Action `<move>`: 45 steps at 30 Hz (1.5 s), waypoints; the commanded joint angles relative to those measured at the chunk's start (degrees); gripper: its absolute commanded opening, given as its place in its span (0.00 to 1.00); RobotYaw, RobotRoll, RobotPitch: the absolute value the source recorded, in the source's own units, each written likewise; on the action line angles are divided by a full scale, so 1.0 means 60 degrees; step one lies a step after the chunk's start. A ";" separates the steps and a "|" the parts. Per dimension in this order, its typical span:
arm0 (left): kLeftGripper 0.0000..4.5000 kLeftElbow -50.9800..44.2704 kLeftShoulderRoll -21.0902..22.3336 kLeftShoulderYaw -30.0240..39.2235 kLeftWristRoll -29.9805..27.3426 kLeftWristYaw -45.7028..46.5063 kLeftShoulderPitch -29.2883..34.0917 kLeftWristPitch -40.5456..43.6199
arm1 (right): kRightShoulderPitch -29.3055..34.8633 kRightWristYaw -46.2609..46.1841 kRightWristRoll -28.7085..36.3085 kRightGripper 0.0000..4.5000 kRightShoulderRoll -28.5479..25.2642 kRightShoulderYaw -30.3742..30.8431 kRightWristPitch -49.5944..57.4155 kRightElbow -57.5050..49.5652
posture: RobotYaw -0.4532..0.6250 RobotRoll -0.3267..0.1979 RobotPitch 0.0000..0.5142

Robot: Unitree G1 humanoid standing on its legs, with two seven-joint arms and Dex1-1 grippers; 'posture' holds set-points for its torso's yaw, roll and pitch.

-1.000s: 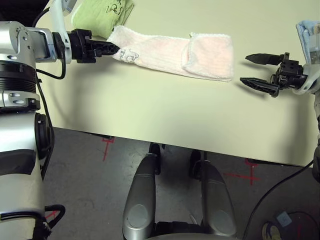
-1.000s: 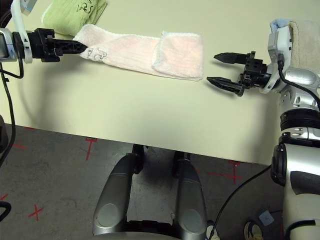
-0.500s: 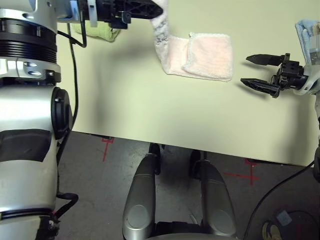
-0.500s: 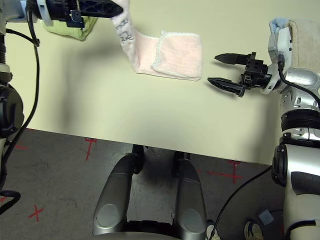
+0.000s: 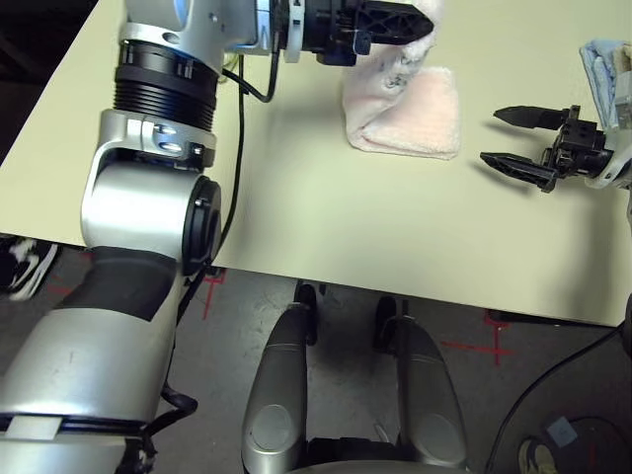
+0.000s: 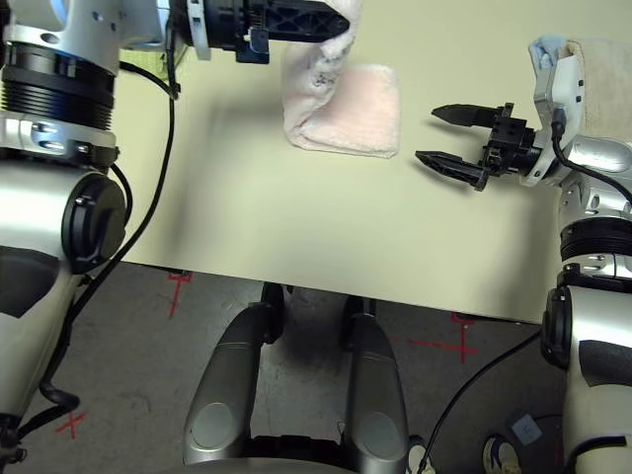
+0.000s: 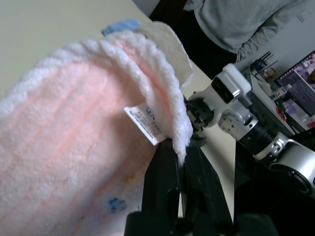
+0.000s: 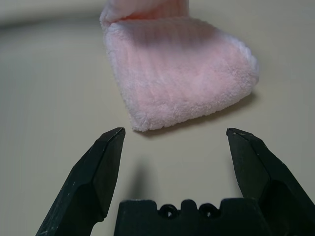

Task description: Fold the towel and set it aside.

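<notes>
So here's what I'm looking at from the head cam: the towel [image 5: 410, 114] is a fluffy pale pink terry thing with ribbed rows in the pile, sitting on the smooth, matte, pale yellow-green tabletop [image 5: 326, 227] toward its far side. The lower part lies flat as a soft, rounded-corner square pad, and one end is lifted up off it, draped over in a loose curl.

My left pincer [image 7: 179, 160] has its two black fingers pressed together on that raised end, pinching the thick white fuzzy hem. In the left wrist view I can see a small white care label [image 7: 143, 124] with print hanging just under the hem, plus tiny blue and orange dots on the nap below it.

My right pincer [image 5: 515, 139] hangs off to the right of the towel, apart from it, its hard, pointed black fingers spread wide with nothing between them. From its wrist cam the folded pad's plush edge sits just beyond the fingertips.

A person in a grey top [image 7: 236, 22] stands past the tabletop's edge.
</notes>
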 commanded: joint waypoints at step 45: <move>0.99 -0.2545 0.1390 -0.0039 0.0300 -0.2044 0.2698 -0.3250 | -0.0660 0.0260 0.0107 1.00 0.0043 -0.0225 0.0278 0.0267 | 0.50 0.62 0.84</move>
